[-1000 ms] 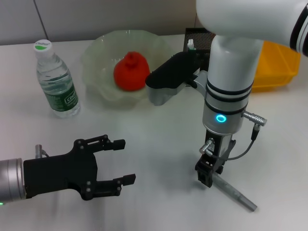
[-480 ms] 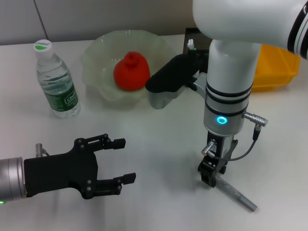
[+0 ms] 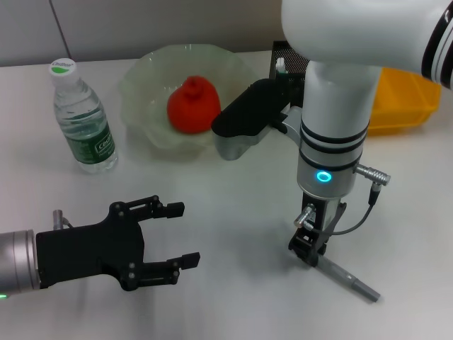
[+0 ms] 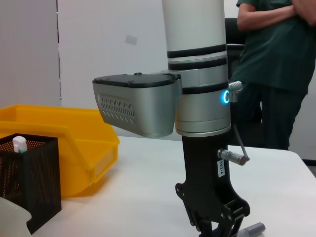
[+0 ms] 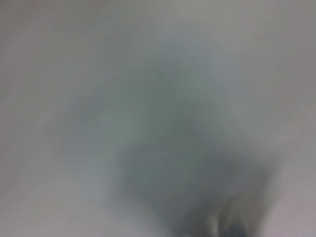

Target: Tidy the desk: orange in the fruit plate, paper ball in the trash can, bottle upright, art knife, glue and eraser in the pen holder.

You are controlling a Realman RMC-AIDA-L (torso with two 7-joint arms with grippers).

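The grey art knife (image 3: 347, 278) lies on the white desk at the front right. My right gripper (image 3: 311, 253) points straight down and is shut on the knife's far end; the left wrist view shows it (image 4: 217, 229) with the knife tip (image 4: 254, 228) sticking out beside it. My left gripper (image 3: 185, 235) is open and empty, low at the front left. The bottle (image 3: 81, 120) stands upright at the back left. The orange (image 3: 192, 106) sits in the fruit plate (image 3: 141, 78). The black mesh pen holder (image 3: 290, 60) holds the white-capped glue (image 3: 281, 65). The right wrist view is a blur.
A yellow bin (image 3: 403, 99) stands at the back right, next to the pen holder (image 4: 27, 182). A person stands beyond the desk in the left wrist view (image 4: 269, 59). My right arm's wrist camera housing (image 3: 244, 120) hangs over the plate's near edge.
The right gripper has closed on the knife's end; the knife has turned a little and its near tip has shifted right. The left arm has not moved.
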